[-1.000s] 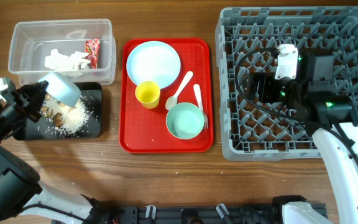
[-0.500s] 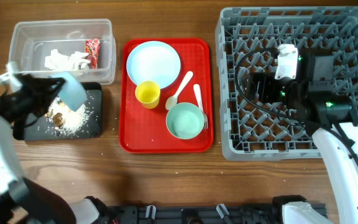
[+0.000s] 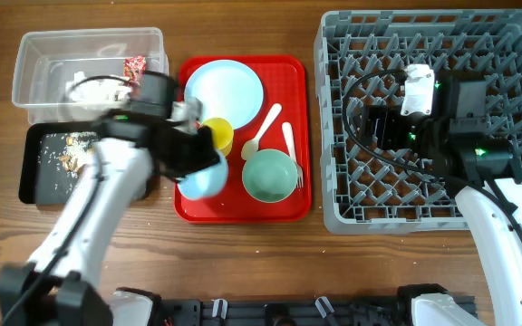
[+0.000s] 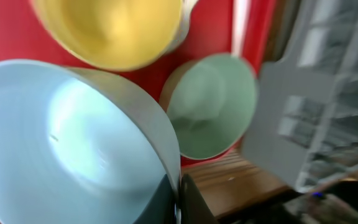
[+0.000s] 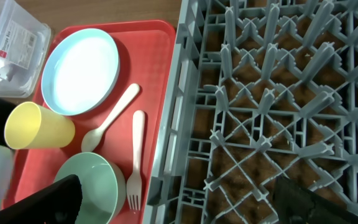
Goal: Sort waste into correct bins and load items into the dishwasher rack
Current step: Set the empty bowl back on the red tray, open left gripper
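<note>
Pale blue bowl (image 3: 201,177), rim pinched in your left gripper (image 3: 191,149): set it down on the red tray (image 3: 234,206).

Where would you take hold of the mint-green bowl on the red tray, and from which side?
Pinch its rim from above, one finger inside. The mint-green bowl sits upright and open; the fork lies along its right side and the spoon near its far edge, so the near rim looks freest.
</note>
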